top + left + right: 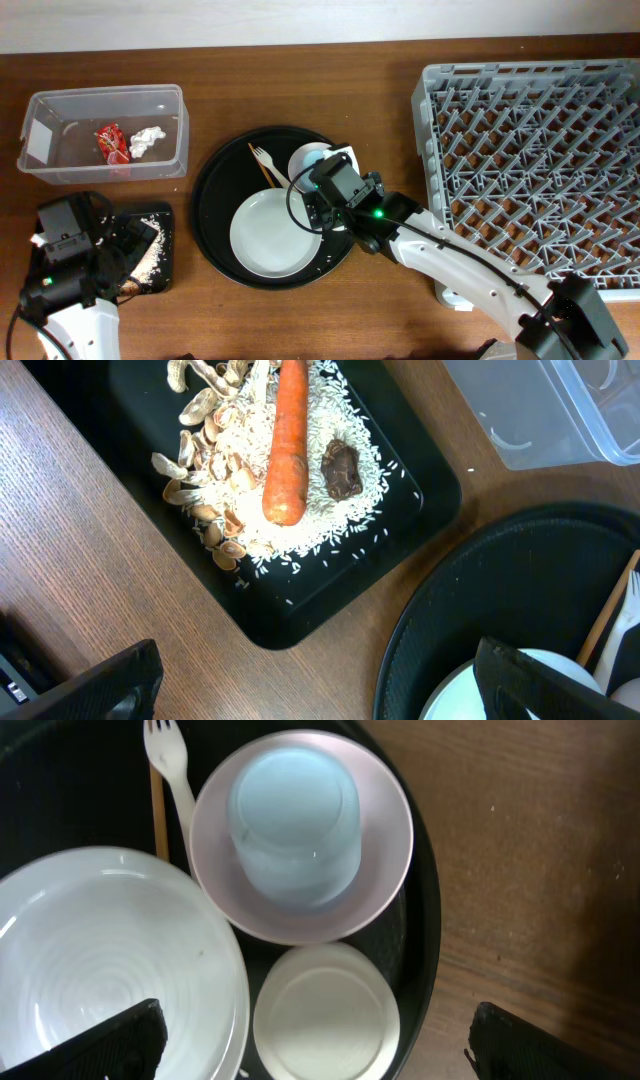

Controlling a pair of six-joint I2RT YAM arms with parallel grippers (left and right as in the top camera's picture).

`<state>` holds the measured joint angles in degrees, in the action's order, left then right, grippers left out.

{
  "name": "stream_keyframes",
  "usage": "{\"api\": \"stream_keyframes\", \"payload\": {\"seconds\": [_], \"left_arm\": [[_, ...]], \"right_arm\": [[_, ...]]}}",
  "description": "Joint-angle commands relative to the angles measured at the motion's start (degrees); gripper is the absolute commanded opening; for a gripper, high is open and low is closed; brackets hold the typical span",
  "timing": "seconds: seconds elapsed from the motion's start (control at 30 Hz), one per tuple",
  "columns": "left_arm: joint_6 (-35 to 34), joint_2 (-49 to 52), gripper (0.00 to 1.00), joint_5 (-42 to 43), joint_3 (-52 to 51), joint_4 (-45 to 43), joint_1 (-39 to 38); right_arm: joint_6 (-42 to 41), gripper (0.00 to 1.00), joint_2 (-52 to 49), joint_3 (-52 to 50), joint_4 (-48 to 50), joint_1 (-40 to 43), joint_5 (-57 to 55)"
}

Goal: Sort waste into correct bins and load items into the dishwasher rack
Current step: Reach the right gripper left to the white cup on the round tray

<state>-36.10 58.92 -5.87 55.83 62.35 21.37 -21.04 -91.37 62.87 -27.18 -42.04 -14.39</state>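
Observation:
A shallow black tray [330,590] holds white rice [300,535], an orange carrot [288,445], a dark brown lump [342,468] and pale beige scraps [205,420]. My left gripper [320,695] hangs open over this tray. The clear tub [60,105] contains a red wrapper [111,142] and a white tissue [148,141]. My right gripper [325,1050] is open above the white cup [325,1010]. Beside it are the white plate [100,950], the white fork [172,760] and a bowl [385,850] with the light blue cup [295,820] in it.
The dishes rest on a large round black tray [215,190] at the table's middle, with a thin wooden stick [158,810] beside the fork. The big grey dishwasher rack [540,140] fills the right side, with nothing showing among its pegs. My right arm [450,255] stretches across in front of it.

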Motion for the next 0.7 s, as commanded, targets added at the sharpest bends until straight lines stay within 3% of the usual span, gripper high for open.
{"api": "stream_keyframes", "payload": {"seconds": [0.0, 0.43, 0.47, 0.67], "left_arm": [[-0.5, -0.4, 0.99, -0.4, 1.0, -0.1, 0.3], [-0.5, -0.4, 0.99, -0.4, 1.0, -0.1, 0.3], [-0.5, -0.4, 0.99, -0.4, 1.0, -0.1, 0.3], [-0.6, -0.4, 0.99, -0.4, 1.0, -0.1, 0.3]], "right_arm": [[-0.7, 0.98, -2.3, 1.4, 0.4, 0.2, -1.7], [-0.7, 1.0, -7.0, 1.4, -0.9, 0.2, -1.7], [-0.7, 0.93, -7.1, 1.4, -1.1, 0.2, -1.7], [-0.7, 0.89, -7.5, 1.4, -1.1, 0.2, -1.7]]}}
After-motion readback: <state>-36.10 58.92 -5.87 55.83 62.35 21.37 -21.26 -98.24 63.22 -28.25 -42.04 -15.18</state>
